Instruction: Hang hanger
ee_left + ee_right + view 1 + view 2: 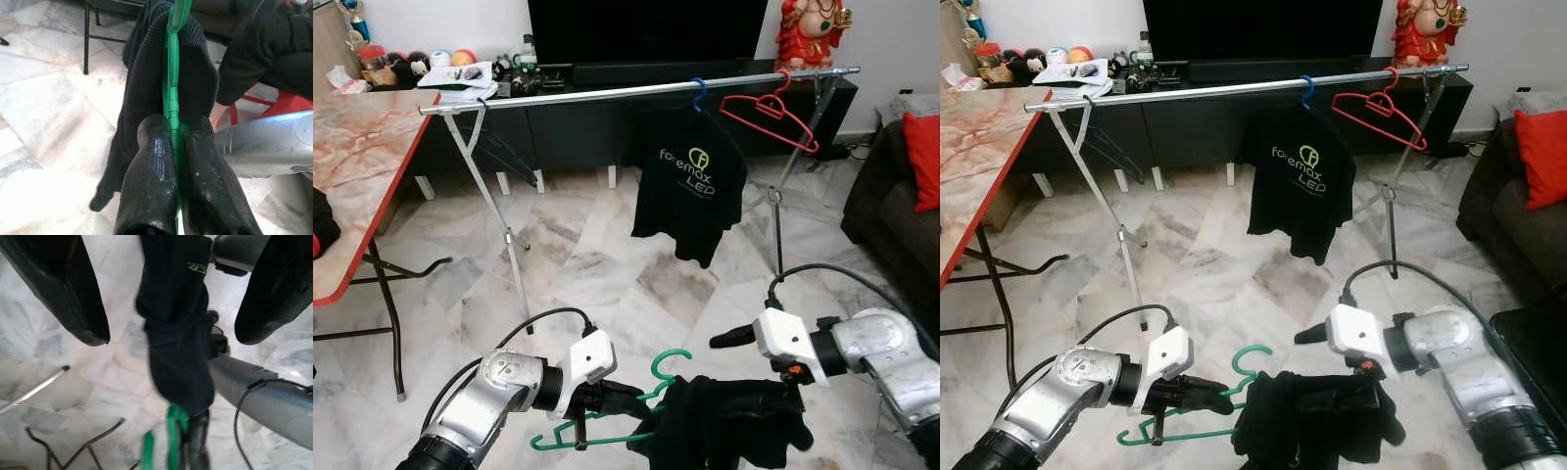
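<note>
Low in front of the robot, above the marble floor (pixel 607 264), hangs a green plastic hanger (pixel 651 397) with a dark, soft knit garment (pixel 724 426) draped over it in a bunched heap. The hanger's curled hook rises just above the cloth, and its thin ribbed bar runs out toward the robot's left. The left end effector (pixel 175 161) is clamped on that bar, its two rounded, glossy black fingers (pixel 149 181) pressed tight against either side of the green plastic. The right end effector (pixel 171 293) sits just over the garment from the other side, its two blunt black fingers spread wide with the cloth hanging between them and apart from both.

Farther back stands a slim chrome clothes rail (pixel 636 88) on crossed metal legs. A black T-shirt (pixel 690 181) with a pale printed logo hangs from it on a blue hook (pixel 699 90), and beside that, nearer the right end, a bare red hanger (pixel 769 113) dangles at a tilt. Behind the rail runs a low black cabinet (pixel 1185 108) with a large dark screen (pixel 646 29) on top and a red figurine (pixel 813 34) at its end. On the left a table (pixel 352 166) with a marbled pink top and red edge stands on thin black legs; on the right is a dark sofa (pixel 886 211) with a red cushion (pixel 922 157).
</note>
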### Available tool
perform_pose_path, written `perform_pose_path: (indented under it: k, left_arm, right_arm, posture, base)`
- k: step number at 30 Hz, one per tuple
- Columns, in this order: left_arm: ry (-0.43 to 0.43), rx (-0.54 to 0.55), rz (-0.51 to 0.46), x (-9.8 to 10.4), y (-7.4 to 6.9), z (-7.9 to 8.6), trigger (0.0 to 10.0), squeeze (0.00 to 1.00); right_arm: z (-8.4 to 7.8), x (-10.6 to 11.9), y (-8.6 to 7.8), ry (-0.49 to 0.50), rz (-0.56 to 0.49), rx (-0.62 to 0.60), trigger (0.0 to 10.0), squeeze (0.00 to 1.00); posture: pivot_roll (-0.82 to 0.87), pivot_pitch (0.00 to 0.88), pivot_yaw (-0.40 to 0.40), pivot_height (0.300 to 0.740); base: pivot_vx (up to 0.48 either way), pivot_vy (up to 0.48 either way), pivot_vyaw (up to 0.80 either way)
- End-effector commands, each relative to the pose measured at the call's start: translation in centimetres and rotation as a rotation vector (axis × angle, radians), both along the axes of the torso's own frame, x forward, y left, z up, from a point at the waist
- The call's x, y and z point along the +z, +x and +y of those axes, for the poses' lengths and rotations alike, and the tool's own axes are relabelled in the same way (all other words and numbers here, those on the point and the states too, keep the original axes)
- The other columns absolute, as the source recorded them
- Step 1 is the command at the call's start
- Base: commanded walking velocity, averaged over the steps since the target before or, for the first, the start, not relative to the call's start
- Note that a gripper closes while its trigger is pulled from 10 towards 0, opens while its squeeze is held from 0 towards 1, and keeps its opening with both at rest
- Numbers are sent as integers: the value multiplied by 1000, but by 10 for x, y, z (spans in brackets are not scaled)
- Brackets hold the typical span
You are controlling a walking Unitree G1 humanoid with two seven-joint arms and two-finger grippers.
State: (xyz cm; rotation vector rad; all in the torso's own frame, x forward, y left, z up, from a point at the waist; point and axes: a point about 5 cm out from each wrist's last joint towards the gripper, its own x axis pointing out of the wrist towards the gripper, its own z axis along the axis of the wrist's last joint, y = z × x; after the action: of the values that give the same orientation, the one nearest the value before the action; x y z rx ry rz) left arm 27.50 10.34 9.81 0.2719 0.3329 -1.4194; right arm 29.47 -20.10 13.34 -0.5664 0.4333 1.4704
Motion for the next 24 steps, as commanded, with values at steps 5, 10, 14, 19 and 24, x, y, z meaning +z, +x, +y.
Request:
perform_pose_path:
  k: [5,10,14,19,24]
  left_arm:
    - [-2,-25,-30,6,3,-3,10000,0]
    - [-1,-30,-28,5,3,-4,10000,0]
    - [0,-31,-28,5,3,-4,10000,0]
    - [2,-32,-29,6,4,-5,10000,0]
    - [1,-30,-30,6,4,-5,10000,0]
  right_arm:
    - [3,-8,2,-16,-2,28,10000,0]
    - [6,-18,6,-18,-18,-7,10000,0]
    - [9,-21,10,-5,-45,-37,10000,0]
    - [12,-26,10,13,-22,-32,10000,0]
    - [17,-37,5,10,30,10,10000,0]
  posture:
    - [-77,40,-7,740]
    - [-73,41,-6,740]
    - [-73,42,-6,740]
    - [-67,53,-8,740]
    - [-59,65,-11,740]
  base:
    - [0,0,0]
    - [0,0,0]
    - [0,0,0]
    - [0,0,0]
    - [0,0,0]
